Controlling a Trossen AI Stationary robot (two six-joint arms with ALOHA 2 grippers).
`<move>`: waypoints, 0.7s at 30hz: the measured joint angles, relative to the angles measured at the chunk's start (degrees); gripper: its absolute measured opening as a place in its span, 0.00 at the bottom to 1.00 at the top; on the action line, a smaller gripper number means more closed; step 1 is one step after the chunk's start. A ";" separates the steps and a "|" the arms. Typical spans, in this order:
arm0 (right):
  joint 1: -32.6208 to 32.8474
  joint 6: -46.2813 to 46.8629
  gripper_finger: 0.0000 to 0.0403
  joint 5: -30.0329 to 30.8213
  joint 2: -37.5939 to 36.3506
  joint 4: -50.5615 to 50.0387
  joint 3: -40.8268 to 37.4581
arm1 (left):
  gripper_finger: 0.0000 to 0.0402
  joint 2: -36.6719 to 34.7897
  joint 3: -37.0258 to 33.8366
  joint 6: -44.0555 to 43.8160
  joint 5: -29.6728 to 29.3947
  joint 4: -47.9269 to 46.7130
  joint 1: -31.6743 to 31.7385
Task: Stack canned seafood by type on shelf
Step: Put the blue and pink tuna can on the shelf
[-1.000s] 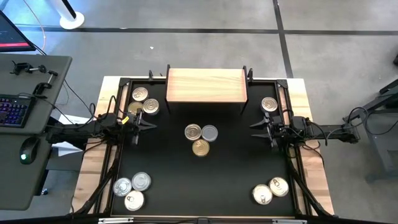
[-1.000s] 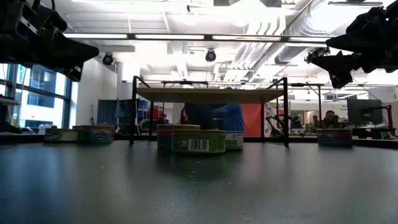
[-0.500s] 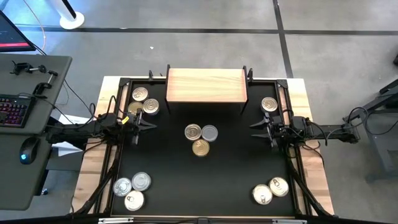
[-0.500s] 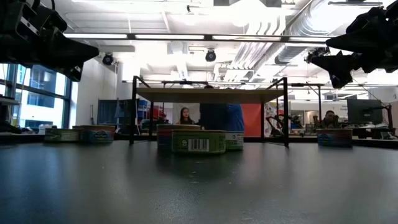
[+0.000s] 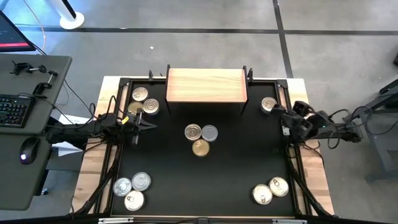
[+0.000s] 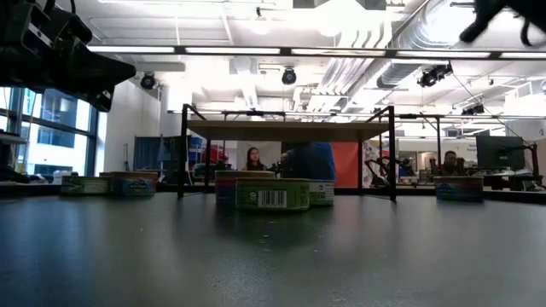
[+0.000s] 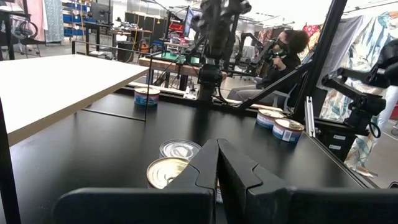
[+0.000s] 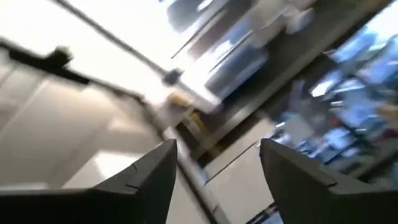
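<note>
The shelf [image 5: 206, 85], a pale wood top on thin dark legs, stands at the table's far middle with nothing on it. Three tins [image 5: 200, 138] sit together at the table's centre, one of them gold-topped [image 5: 200, 147]. My left gripper [image 5: 149, 125] hovers shut to the left of them, pointing right, and its wrist view shows the gold-topped tin [image 7: 166, 172] just ahead. My right gripper [image 5: 286, 116] is raised near the table's right edge, tilted upward and open. It stands beside a single tin [image 5: 268, 104].
More tins rest in groups: three far left [image 5: 143, 102], three near left [image 5: 132, 190], two near right [image 5: 270, 190]. The black tabletop [image 5: 236, 168] is bare between the groups. People sit in the room beyond the table [image 6: 253, 159].
My right gripper has swung up and back toward the table's right edge, tipping from level to pointing upward. In the low view it has risen almost out of the top of the picture. No tin has moved.
</note>
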 joint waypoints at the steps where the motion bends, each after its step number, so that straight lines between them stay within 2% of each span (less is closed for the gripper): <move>1: 0.03 -0.73 0.55 -1.03 1.83 -3.38 2.29 | 0.00 -0.01 0.01 -0.01 0.00 0.00 0.00; 4: 0.00 -2.19 0.55 -1.42 9.58 -19.73 8.92 | 0.00 -0.02 0.01 -0.01 0.00 0.00 0.00; 6: 0.00 -2.15 0.55 -0.32 16.50 -26.74 13.07 | 0.00 -0.02 0.02 -0.02 0.00 0.02 0.00; 8: 0.00 -1.02 0.55 1.73 23.39 -27.12 15.80 | 0.00 -0.01 0.00 0.00 0.00 0.00 0.00; 12: -0.02 7.62 0.55 7.41 35.62 -22.26 20.04 | 0.00 -0.01 0.00 0.00 0.00 0.01 0.00; 17: 0.00 9.38 0.55 5.24 46.22 -21.86 25.26 | 0.00 -0.01 0.02 -0.01 0.00 0.02 0.00; 21: 0.02 18.54 0.55 0.27 53.91 -22.11 29.49 | 0.00 -0.02 0.00 0.00 0.00 0.02 0.00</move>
